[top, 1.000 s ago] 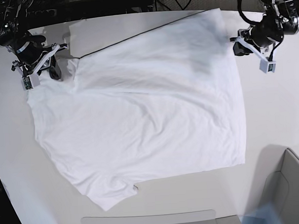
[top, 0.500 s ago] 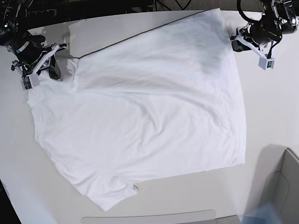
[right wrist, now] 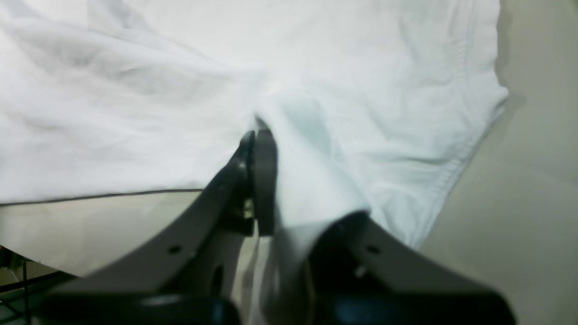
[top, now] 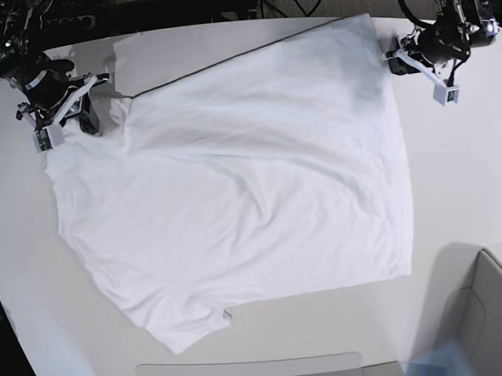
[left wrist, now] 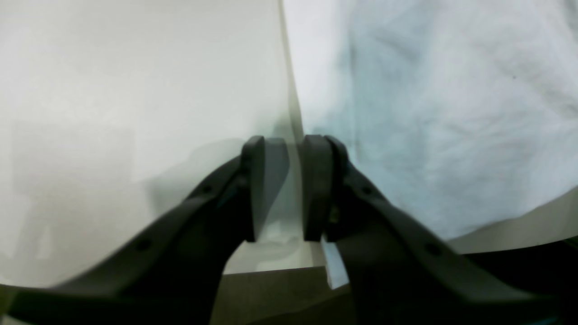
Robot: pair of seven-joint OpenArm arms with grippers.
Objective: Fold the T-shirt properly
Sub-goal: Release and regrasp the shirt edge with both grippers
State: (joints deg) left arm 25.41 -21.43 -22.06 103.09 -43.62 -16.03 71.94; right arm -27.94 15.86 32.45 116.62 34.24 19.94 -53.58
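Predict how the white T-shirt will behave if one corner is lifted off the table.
The T-shirt would probably droop and trail rather than hold its shape: it lies flat with soft wrinkles. Where the right gripper pinches it, the fabric bunches into a fold, suggesting it is thin and floppy. It seems light, so it may slide across the smooth table.
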